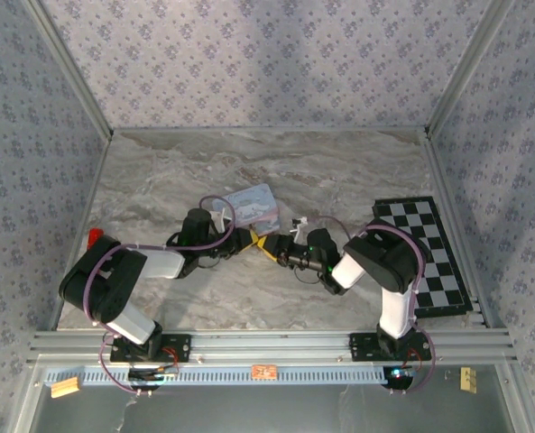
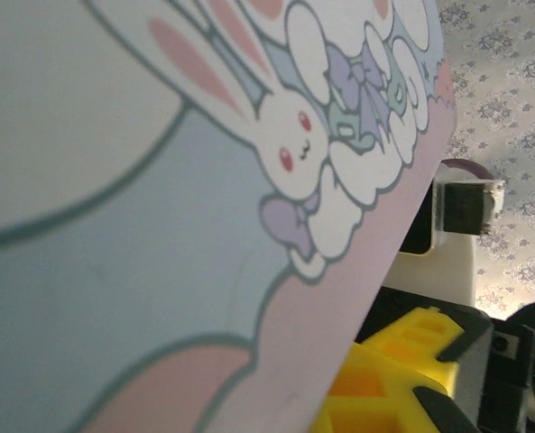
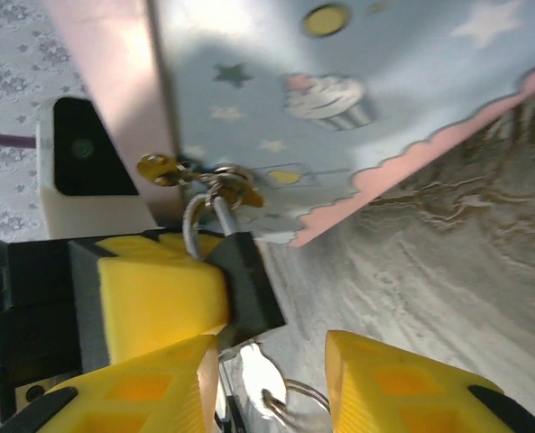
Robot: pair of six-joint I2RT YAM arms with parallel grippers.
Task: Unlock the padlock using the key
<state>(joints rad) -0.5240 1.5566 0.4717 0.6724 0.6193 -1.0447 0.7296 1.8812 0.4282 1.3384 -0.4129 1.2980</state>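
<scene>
1. Padlock (image 3: pixel 244 284) and key (image 3: pixel 253 372) sit closest to my right wrist camera. The key's silvery bow, with a wire ring (image 3: pixel 296 401) threaded through it, shows just below the black lock body, between the yellow fingers (image 3: pixel 132 388) of my right gripper (image 3: pixel 272 347).
2. My right jaws stand spread. One finger is just beside the bow and the other is clear of it, so they are not closed on the key.
3. Just beyond, a yellow pad (image 3: pixel 159 293) of my left gripper (image 1: pixel 249 240) lies flat against the padlock's side, with those jaws pressed together on the lock body.
4. The thin shackle (image 3: pixel 195 225) loops up from the body to a brass clasp (image 3: pixel 159 168) at the edge of the pale blue tin (image 3: pixel 339 54), which is printed with stars and a cupcake. My left wrist camera catches the tin's white rabbit (image 2: pixel 294 135) at close range.
5. Seen from above, both grippers meet at mid-table, with the tin just behind them on the grey marbled table (image 1: pixel 339 171).
6. Far to the right, a black-and-white checkerboard (image 1: pixel 425 253) lies along the wall, well apart from the lock.
</scene>
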